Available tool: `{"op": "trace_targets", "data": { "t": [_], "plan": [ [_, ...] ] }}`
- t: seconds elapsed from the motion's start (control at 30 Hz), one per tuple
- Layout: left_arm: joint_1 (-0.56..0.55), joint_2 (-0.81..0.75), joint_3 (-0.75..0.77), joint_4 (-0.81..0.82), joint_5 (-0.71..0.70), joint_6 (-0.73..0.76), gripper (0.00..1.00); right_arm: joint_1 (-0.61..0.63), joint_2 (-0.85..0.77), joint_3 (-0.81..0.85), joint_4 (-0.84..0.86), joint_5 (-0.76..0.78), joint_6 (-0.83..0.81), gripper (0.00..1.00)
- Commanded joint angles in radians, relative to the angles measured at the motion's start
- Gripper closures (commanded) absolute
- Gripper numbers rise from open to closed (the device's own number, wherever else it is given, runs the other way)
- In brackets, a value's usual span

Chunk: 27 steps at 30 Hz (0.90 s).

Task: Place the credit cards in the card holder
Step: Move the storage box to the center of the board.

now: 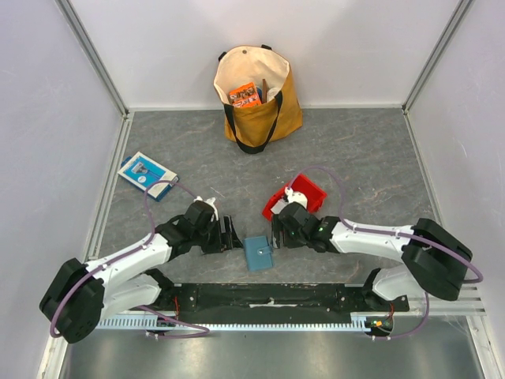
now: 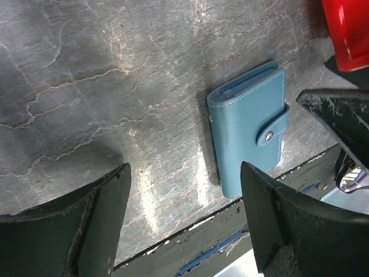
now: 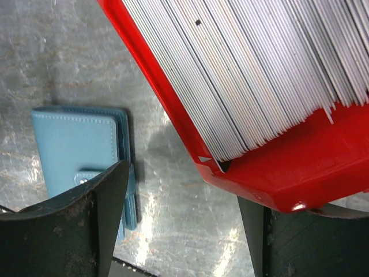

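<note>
The teal card holder (image 1: 258, 253) lies closed, strap snapped, near the table's front edge, between both grippers; it also shows in the left wrist view (image 2: 248, 130) and in the right wrist view (image 3: 78, 147). A stack of white-grey credit cards (image 3: 259, 69) stands on edge in a red bin (image 1: 304, 192). My left gripper (image 1: 234, 235) is open and empty, just left of the holder. My right gripper (image 1: 275, 232) is open and empty, between the holder and the bin, the bin's near corner (image 3: 277, 190) over its right finger.
A tan tote bag (image 1: 256, 95) with packets inside stands at the back. A blue-and-white flat box (image 1: 147, 174) lies at the left. Enclosure walls ring the grey table (image 1: 371, 158). A black rail (image 1: 268, 298) runs along the front edge.
</note>
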Motion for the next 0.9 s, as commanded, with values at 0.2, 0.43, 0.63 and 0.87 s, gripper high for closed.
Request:
{"op": "trace_targets", "data": {
  "t": [0.2, 0.43, 0.63, 0.87],
  "plan": [
    [-0.003, 0.021, 0.039, 0.051, 0.020, 0.007, 0.19, -0.086, 0.176, 0.143, 0.063, -0.100, -0.147, 0.19],
    [-0.006, 0.026, 0.037, 0.057, 0.029, -0.001, 0.21, -0.086, 0.095, 0.099, 0.052, -0.133, -0.104, 0.16],
    [-0.035, 0.035, 0.022, 0.092, 0.030, -0.030, 0.29, -0.060, -0.090, -0.087, 0.133, -0.267, 0.021, 0.18],
    [-0.098, 0.080, 0.027, 0.094, -0.025, -0.080, 0.30, 0.083, -0.029, -0.116, 0.248, -0.258, 0.135, 0.26]
  ]
}}
